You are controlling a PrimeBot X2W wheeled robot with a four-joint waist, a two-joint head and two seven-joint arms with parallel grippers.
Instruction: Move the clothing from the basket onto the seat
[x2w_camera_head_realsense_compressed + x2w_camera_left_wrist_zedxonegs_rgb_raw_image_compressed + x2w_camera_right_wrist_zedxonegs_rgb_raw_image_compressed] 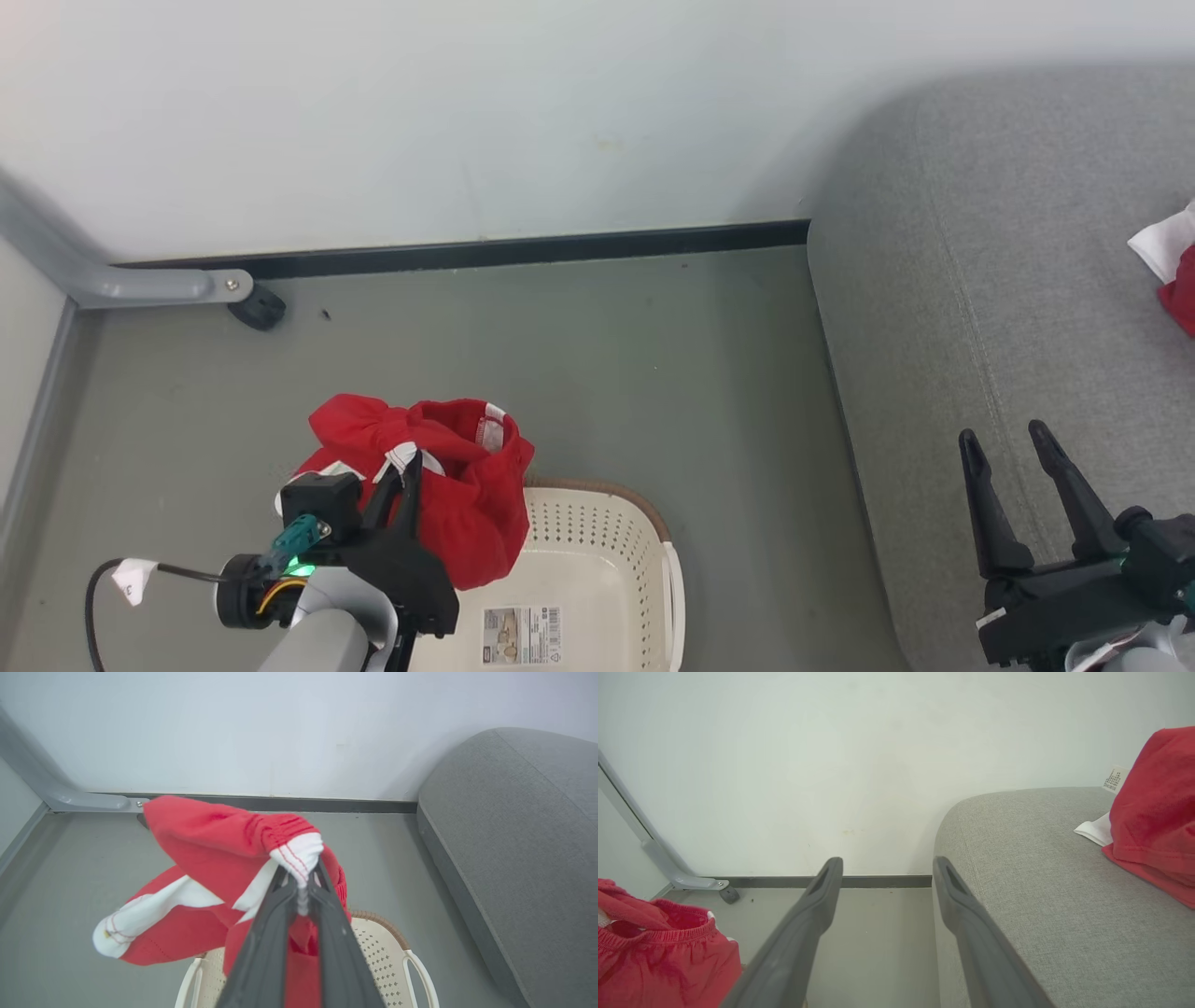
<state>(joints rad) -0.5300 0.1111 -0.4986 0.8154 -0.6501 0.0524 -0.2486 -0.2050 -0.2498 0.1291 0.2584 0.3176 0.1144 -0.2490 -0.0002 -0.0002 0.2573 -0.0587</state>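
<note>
Over at the far left, a grey metal leg point(159, 285) with a small black wheel point(258, 308) is resting on the floor point(607, 373) against the pale wall point(560, 121). Next along, the left gripper point(409, 471) is clamping its two dark fingers point(275, 933) tight on a red garment point(471, 509), pinching a white-trimmed edge right at the fingertips. The rest of the cloth is bunching up and drooping around the fingers and off to their left, hanging over the left end of the basket point(597, 560). I cannot tell whether the lowest fold is touching the rim. The cream basket, with its brown rim, is sitting on the floor just beside the gripper, showing a sticker point(521, 635) on its bottom. Further right, the right gripper point(1001, 437) is hovering at the near left edge of the grey seat point(980, 280), its fingers point(803, 933) standing spread apart and grasping nothing. At the far right, a second red garment point(1153, 812) with a white part and a small printed label point(1115, 778) is lying on the seat, well apart from those fingers
</note>
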